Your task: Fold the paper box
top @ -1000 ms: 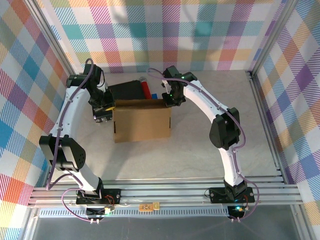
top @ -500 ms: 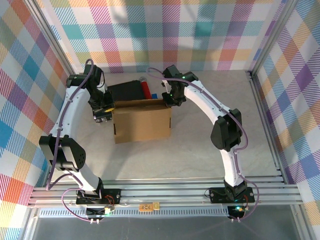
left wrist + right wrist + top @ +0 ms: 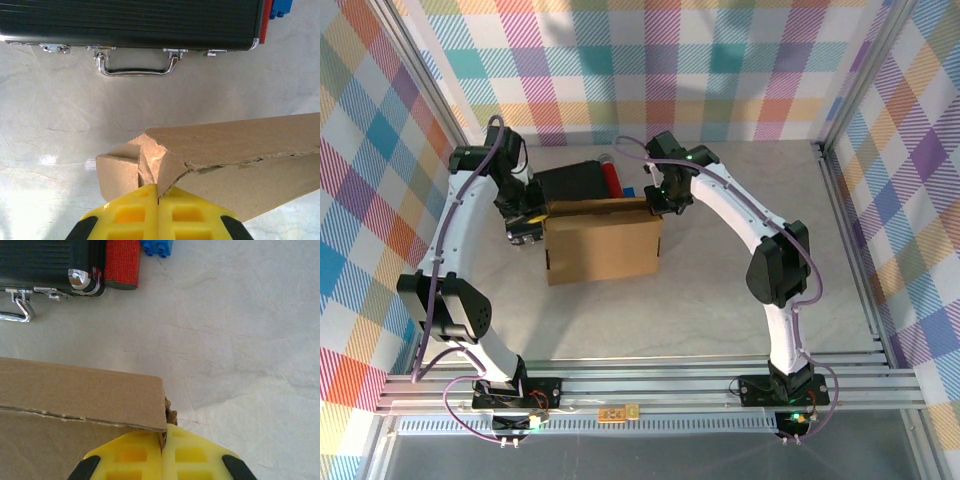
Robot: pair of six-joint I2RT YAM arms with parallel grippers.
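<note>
Barely a twitch this last second: the brown cardboard paper box (image 3: 605, 250) creeps slightly left above the pale marbled table (image 3: 720, 300). The left gripper (image 3: 158, 190) and right gripper (image 3: 163, 432) stay pinched on its far corners, so the fold looks held, not advancing.

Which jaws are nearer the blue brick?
Right. Right jaws pinch the paper box at its far right corner, just short of the blue brick; left jaws pinch its far left corner.

I see the paper box (image 3: 605, 248) above the table (image 3: 720, 300), left gripper (image 3: 528, 224) at its far-left corner, right gripper (image 3: 660, 199) at its far-right corner, black case (image 3: 572, 181) just behind.
</note>
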